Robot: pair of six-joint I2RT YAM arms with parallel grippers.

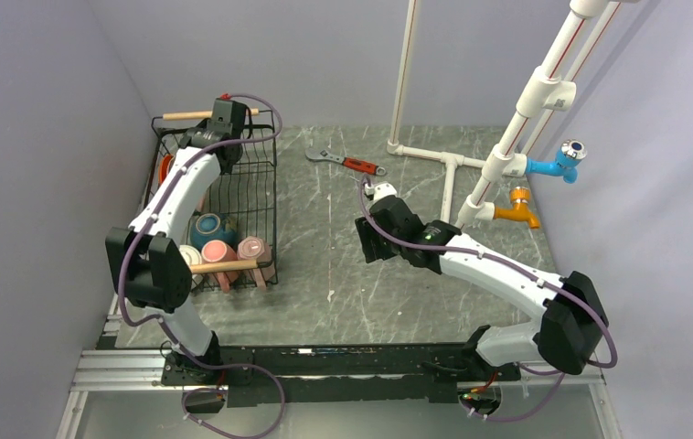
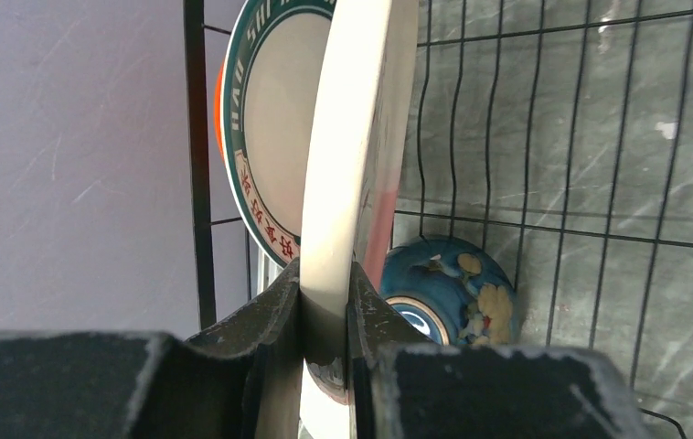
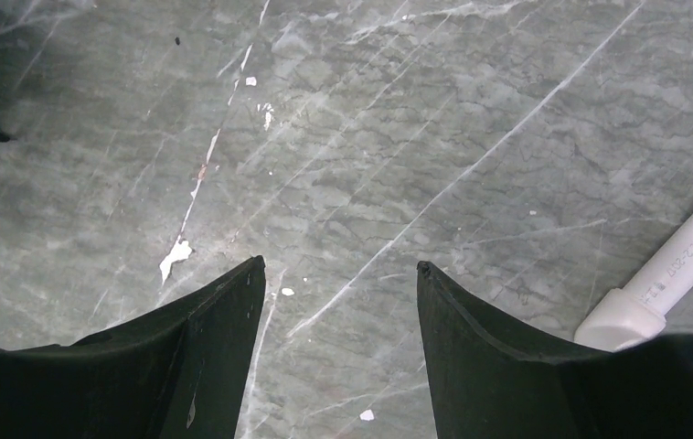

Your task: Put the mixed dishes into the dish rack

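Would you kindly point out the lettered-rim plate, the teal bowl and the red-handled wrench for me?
lettered-rim plate [image 2: 272, 119], left wrist view, on its cream face.
teal bowl [image 2: 454, 277], left wrist view, on its painted outer wall.
red-handled wrench [image 1: 363, 166], top external view, on its red handle.

Top cam sat high behind the arm bases, tilted down and forward, wide enough for the whole table [image 1: 343, 274] and both arms. Left wrist cam was very close: looked past the left gripper [image 2: 326, 274] along the cream plate [image 2: 361, 119] edge into the dish rack [image 2: 195, 165]; top view shared that rack, far left. Right wrist cam looked near-straight down past the right gripper [image 3: 341, 270] at tabletop, close; white pipe [image 3: 681, 265] at its right edge.
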